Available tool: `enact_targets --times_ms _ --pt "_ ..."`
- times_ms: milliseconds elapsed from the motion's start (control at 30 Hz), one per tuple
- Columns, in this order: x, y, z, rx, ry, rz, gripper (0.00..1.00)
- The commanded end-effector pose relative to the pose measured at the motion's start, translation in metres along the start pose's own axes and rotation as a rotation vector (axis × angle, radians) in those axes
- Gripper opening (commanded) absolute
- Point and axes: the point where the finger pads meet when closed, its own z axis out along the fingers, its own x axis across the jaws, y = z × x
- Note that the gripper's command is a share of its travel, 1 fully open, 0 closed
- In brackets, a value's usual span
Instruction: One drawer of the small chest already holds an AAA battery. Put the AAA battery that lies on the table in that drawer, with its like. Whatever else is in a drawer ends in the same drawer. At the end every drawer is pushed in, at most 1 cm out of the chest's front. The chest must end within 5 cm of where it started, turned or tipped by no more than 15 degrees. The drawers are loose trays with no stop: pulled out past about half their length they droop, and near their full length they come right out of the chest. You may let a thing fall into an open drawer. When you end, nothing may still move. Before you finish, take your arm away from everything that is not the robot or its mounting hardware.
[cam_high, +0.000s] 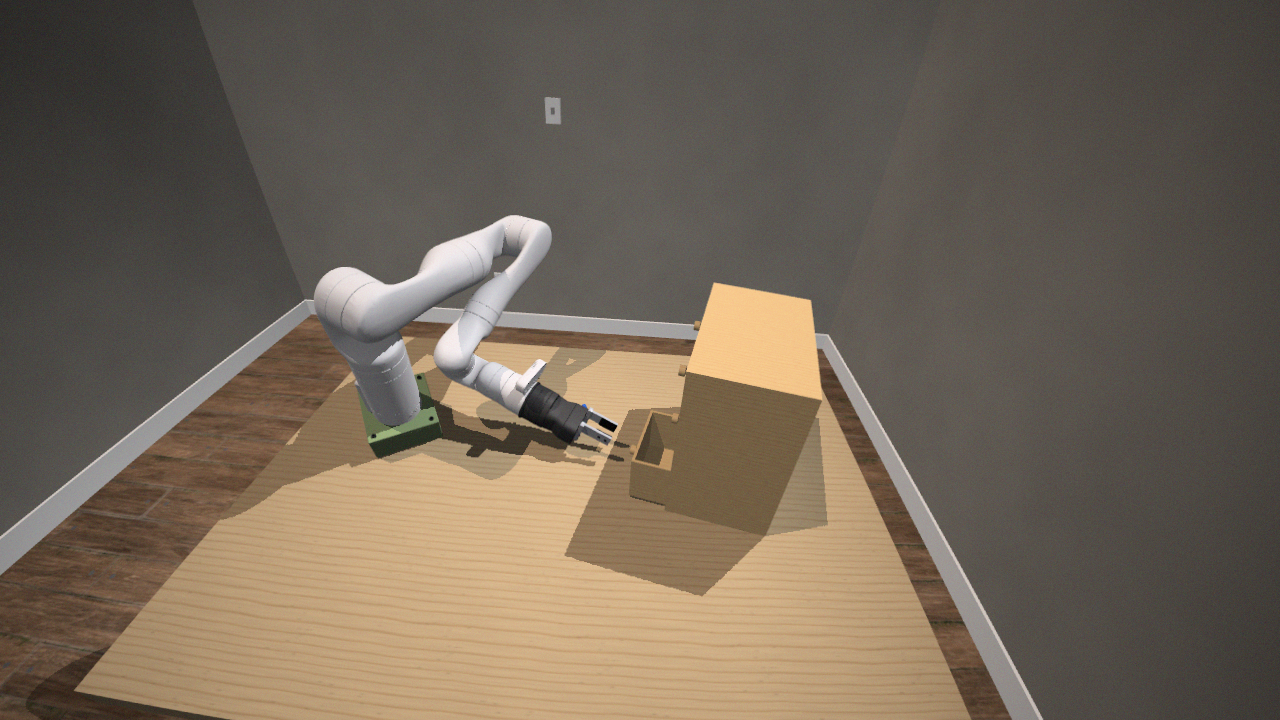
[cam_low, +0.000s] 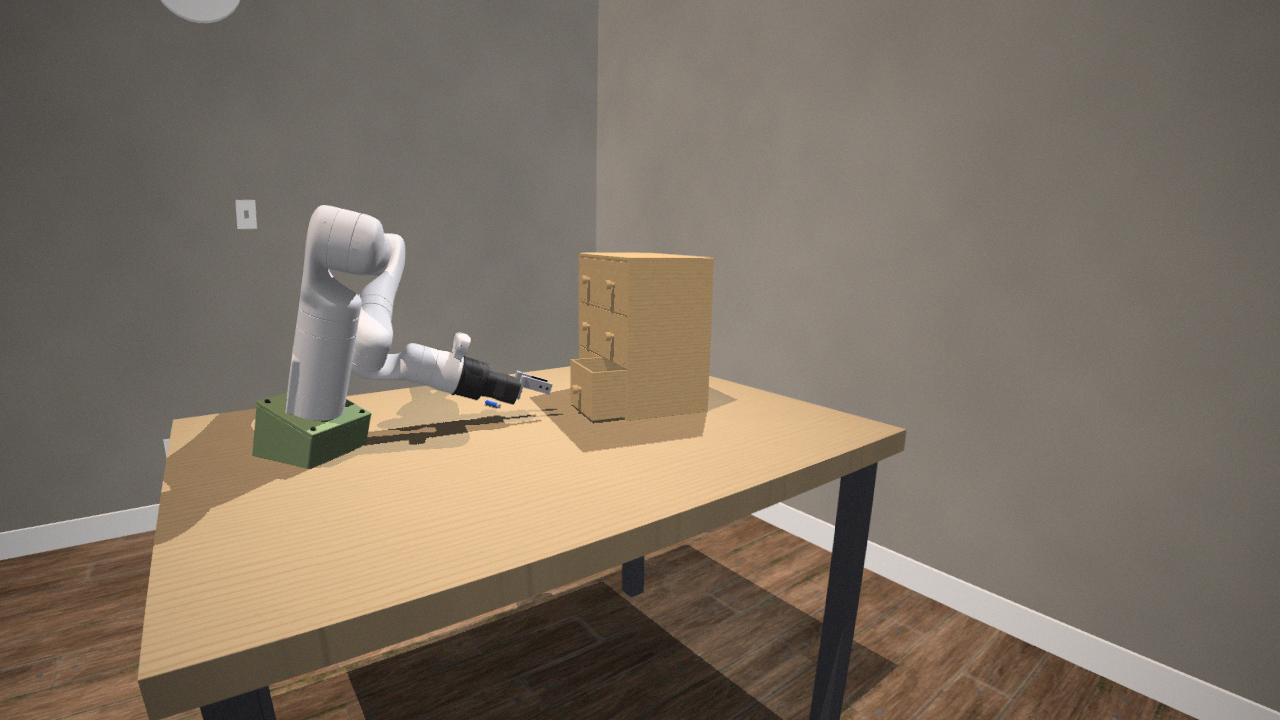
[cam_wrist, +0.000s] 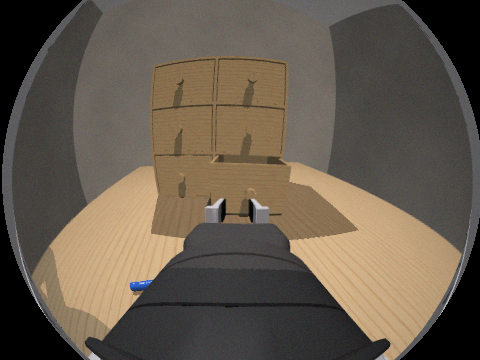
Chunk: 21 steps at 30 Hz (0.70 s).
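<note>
The end effector (cam_high: 610, 432) (cam_low: 539, 384) (cam_wrist: 237, 206), fingers spread around nothing, has the blue battery (cam_low: 492, 403) (cam_wrist: 141, 286) below, behind its fingertips, leftward in wrist view, long axis roughly crosswise.

Light-wood tbl (cam_high: 501, 582) (cam_low: 501, 501) (cam_wrist: 400, 280) carries the wooden chest (cam_high: 751, 429) (cam_low: 671, 331) (cam_wrist: 185, 120) ahead of the claw (cam_high: 613, 433) (cam_low: 547, 386) (cam_wrist: 237, 212), blue AAA batt (cam_low: 492, 403) (cam_wrist: 140, 286) lying back of its tips, left in wrist view, & green base blk (cam_high: 402, 441) (cam_low: 279, 440) well behind.
</note>
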Motion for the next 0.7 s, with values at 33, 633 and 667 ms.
enact_targets --times_ms 33,633,667 --pt "-0.008 -0.003 -0.002 0.003 -0.007 0.013 0.67" --pt "-0.034 -0.009 -0.010 0.003 -0.007 0.013 0.67" --pt "-0.036 -0.010 -0.010 0.003 -0.007 0.013 0.67"
